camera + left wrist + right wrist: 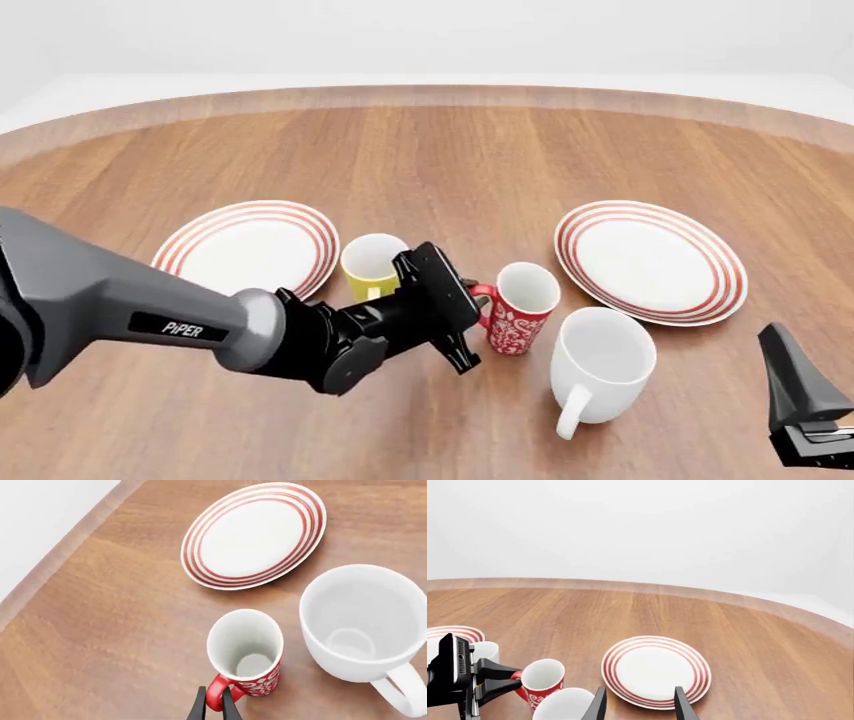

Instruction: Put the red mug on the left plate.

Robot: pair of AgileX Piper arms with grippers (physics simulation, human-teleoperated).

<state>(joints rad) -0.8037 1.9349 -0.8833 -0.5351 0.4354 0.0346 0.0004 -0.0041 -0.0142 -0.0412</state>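
Note:
The red mug (521, 305) with its white floral pattern stands mid-table, between the yellow mug (371, 262) and the white mug (601, 365). My left gripper (467, 300) reaches in from the left and is shut on its red handle (217, 697), which sits pinched between the two black fingers in the left wrist view. The mug (245, 650) shows its white inside there. The left plate (247, 245), white with red rings, lies behind my left arm. My right gripper (640, 707) is open and holds nothing; it hangs low at the near right (790, 385).
The look-alike right plate (651, 258) lies just right of the mugs, also seen as the plate (253, 535) past the red mug and the plate (656, 670) ahead of my right fingers. The large white mug (363, 625) stands close beside the red mug.

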